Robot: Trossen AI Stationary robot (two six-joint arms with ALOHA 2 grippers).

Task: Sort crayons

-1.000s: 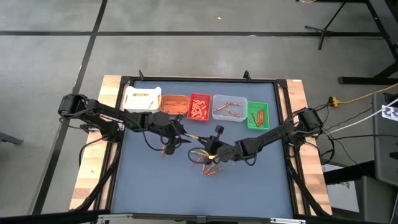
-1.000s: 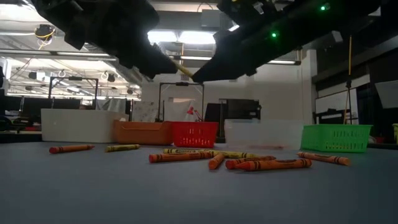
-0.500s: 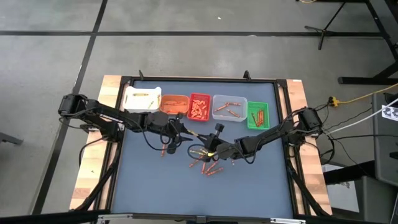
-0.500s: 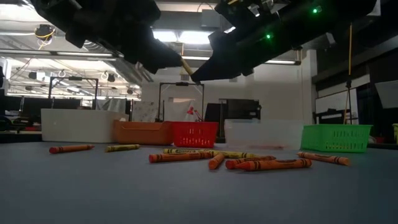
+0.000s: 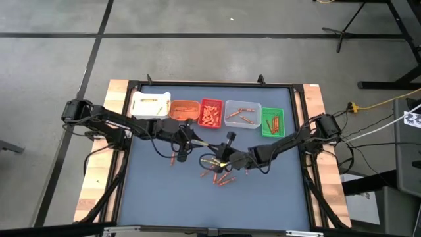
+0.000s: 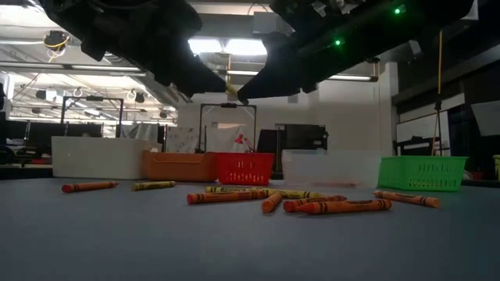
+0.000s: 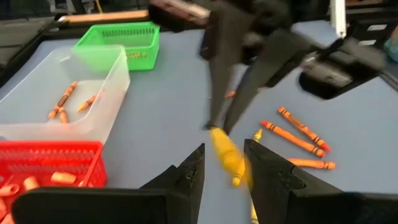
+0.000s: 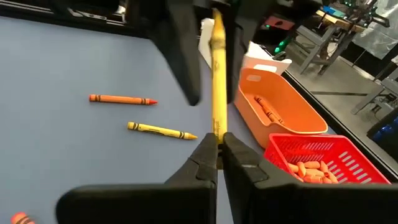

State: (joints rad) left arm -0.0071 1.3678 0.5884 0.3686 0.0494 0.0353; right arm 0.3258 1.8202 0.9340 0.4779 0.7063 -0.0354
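A yellow crayon (image 8: 217,68) hangs in the air above the table's middle, with my right gripper (image 8: 219,142) shut on one end of it. Its other end (image 7: 227,162) reaches between the fingers of my left gripper (image 7: 222,149), which is open and faces my right gripper (image 5: 216,151) from the table's left. Several more crayons (image 5: 220,174), orange-red and yellow, lie flat on the blue mat below and beside the grippers. In the low view the held crayon (image 6: 232,86) shows between the two dark grippers. My right gripper pinches the yellow crayon near its one end (image 8: 217,127) between its two fingertips. It comes roughly level from the table's right. The crayon sticks out ahead of the fingers, in line with them, clear of the table. My left gripper has a finger (image 7: 264,171) on either side of the crayon's free end; whether they touch it I cannot tell.
Along the far side stand a white bin (image 5: 150,105), an orange bin (image 5: 184,108), a red bin (image 5: 210,114), a clear bin (image 5: 242,113) and a green bin (image 5: 273,122), each holding crayons. Two crayons (image 8: 140,115) lie left of centre. The near quarter of the mat is bare.
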